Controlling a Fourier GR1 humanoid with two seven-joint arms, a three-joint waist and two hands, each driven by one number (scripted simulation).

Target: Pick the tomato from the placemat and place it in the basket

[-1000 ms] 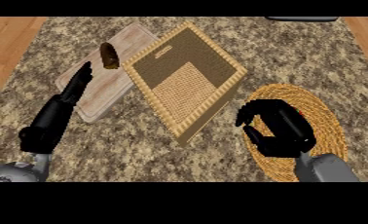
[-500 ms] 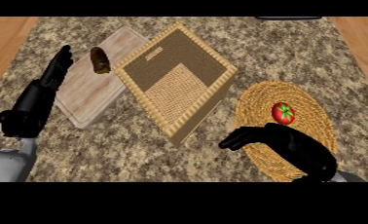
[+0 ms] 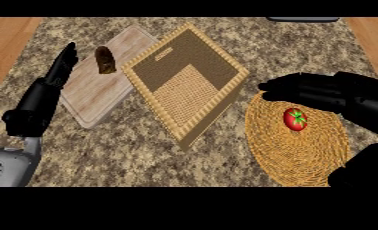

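Observation:
A red tomato [image 3: 294, 119] with a green stem lies on the round woven placemat [image 3: 295, 161] at the right. My right hand [image 3: 310, 91] hovers just beyond the tomato over the placemat's far edge, fingers stretched leftward and open, holding nothing. The square wicker basket [image 3: 186, 85] sits in the middle of the counter, turned like a diamond, with nothing in it. At the far left my left hand [image 3: 55, 76] rests open with its fingers up, beside the cutting board.
A pale wooden cutting board [image 3: 96, 99] lies left of the basket with a dark brown object [image 3: 105, 60] on it. A dark item [image 3: 303, 19] shows at the counter's far edge. Wooden floor shows beyond the speckled stone counter [image 3: 148, 149] at both upper corners.
My right hand has moved from the placemat's near left side to just beyond the tomato. The left hand has hardly moved.

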